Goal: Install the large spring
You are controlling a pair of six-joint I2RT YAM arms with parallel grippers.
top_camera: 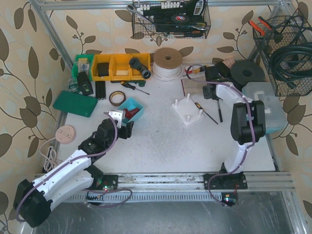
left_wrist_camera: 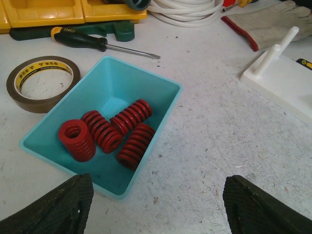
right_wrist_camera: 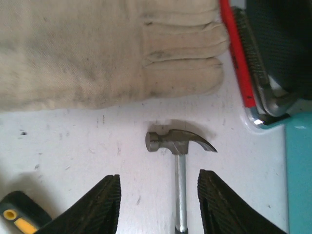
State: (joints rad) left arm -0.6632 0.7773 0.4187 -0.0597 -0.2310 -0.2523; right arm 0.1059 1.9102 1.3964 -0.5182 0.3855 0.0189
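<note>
Inside the teal bin (left_wrist_camera: 124,80), four red springs (left_wrist_camera: 131,114) sit bunched together, just ahead of the left gripper (left_wrist_camera: 157,204), which angles down with fingers wide apart, empty. Well apart, the right gripper (right_wrist_camera: 158,200) points down, spread over the shaft of a hammer (right_wrist_camera: 179,142) beside a glove (right_wrist_camera: 97,48).

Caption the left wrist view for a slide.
Open left gripper poised before a teal bin holding four red springs.

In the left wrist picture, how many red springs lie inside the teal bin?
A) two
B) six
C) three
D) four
D: four red springs can be counted inside the teal bin, one of them with its open end turned toward the camera.
</note>
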